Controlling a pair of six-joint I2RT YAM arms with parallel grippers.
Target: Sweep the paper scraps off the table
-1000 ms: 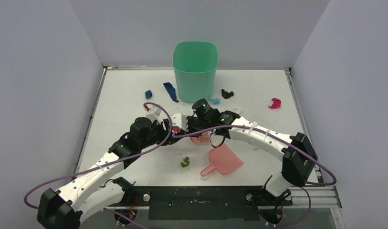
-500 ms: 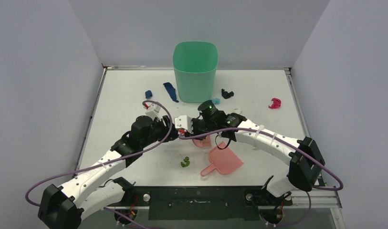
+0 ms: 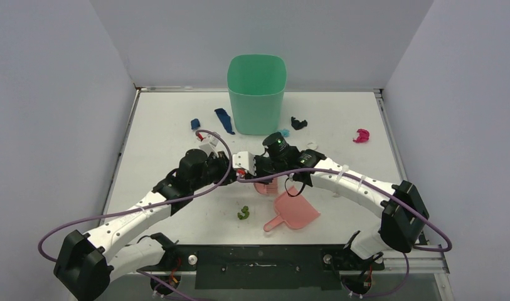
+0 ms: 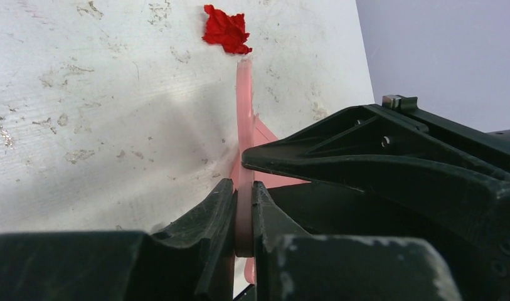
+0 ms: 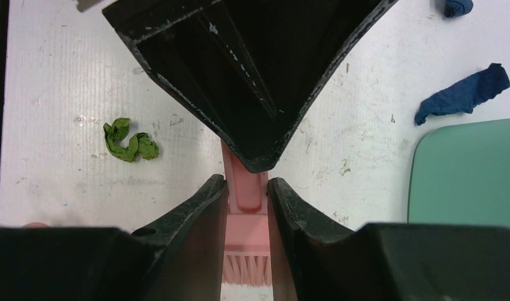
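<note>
Both grippers meet mid-table on the pink hand brush (image 3: 265, 186). My left gripper (image 3: 232, 168) is shut on its thin handle (image 4: 244, 113), as the left wrist view (image 4: 243, 188) shows. My right gripper (image 3: 255, 172) clamps the brush body (image 5: 246, 232) just above the bristles, seen in the right wrist view (image 5: 246, 182). Paper scraps lie on the white table (image 3: 158, 144): a red one (image 4: 226, 29) past the handle tip, a green one (image 3: 243, 213), dark blue ones (image 3: 224, 120) (image 3: 195, 123), light blue (image 3: 283, 133), black (image 3: 298, 123), white (image 3: 312, 145) and magenta (image 3: 361, 135).
The pink dustpan (image 3: 295, 211) lies near the front, right of the green scrap. A tall green bin (image 3: 256, 94) stands at the back middle. Grey walls close in the left, right and back. The two arms' cables hang over the middle.
My left arm has moved right and forward, closing in on the right gripper at the brush. The right arm shifted slightly right. The scraps and dustpan have not moved.
</note>
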